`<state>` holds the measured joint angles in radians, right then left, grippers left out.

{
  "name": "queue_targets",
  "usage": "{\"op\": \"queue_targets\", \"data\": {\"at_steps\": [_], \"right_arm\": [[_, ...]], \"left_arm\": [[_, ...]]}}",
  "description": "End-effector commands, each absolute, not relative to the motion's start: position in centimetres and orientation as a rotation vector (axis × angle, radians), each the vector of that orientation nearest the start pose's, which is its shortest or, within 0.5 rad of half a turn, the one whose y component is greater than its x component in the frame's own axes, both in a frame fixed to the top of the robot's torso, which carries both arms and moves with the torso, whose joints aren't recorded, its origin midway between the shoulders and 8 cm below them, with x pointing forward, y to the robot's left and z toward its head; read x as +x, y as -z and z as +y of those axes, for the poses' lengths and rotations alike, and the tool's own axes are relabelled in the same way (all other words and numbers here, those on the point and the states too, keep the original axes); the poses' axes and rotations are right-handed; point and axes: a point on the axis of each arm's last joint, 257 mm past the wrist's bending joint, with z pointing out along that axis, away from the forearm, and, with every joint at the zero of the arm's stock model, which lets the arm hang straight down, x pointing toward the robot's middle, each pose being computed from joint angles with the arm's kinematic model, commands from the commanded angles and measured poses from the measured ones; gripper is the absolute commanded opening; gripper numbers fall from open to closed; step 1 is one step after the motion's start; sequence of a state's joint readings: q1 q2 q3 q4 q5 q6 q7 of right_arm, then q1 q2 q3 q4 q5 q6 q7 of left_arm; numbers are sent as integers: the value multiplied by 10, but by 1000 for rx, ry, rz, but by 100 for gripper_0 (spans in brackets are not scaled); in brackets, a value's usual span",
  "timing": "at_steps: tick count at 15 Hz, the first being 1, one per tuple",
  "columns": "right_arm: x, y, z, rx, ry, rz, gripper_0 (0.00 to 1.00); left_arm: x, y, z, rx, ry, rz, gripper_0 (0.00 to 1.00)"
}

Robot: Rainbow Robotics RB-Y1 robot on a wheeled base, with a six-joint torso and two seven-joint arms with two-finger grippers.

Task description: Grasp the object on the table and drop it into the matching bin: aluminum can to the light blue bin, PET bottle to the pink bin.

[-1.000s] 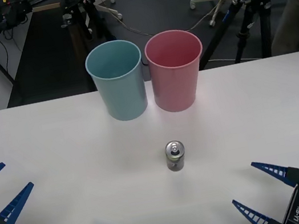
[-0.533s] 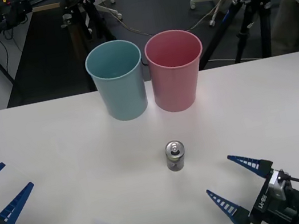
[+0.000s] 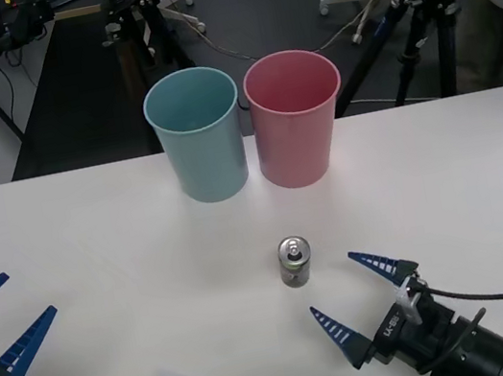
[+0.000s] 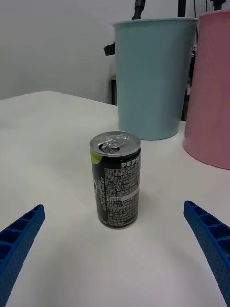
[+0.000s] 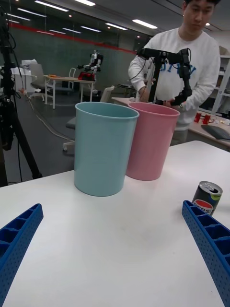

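White table (image 3: 94, 235) bears upright dark-labelled aluminum can (image 3: 295, 261), silver-topped.

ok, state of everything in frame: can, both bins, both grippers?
can: upright on the table, pull tab on top, not gripped
blue bin: upright at the table's far side, touching or nearly touching the pink bin
pink bin: upright, to the blue bin's right
right gripper: fingers open, low over the table just short of the can
left gripper: fingers open, at the table's left edge
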<state>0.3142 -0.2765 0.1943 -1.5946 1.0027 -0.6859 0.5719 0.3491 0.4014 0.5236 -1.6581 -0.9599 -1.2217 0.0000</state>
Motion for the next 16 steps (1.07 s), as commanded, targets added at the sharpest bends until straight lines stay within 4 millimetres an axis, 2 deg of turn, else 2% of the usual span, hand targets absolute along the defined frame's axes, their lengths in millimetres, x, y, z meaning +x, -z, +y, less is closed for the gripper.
{"op": "queue_targets", "data": {"at_steps": [1,8,13,16], "right_arm": [[374,310,-90,-683,-476,1501,100],[405,320,-70,-700,-482,1496,100],[426,315,-61,-685,-429,1506,100],[431,314,-52,-683,-424,1514,100]], "left_arm": [[342,169,330,465,567,1441,100],[342,169,330,465,567,1441,100],[342,169,330,465,567,1441,100],[342,169,330,465,567,1441,100]]}}
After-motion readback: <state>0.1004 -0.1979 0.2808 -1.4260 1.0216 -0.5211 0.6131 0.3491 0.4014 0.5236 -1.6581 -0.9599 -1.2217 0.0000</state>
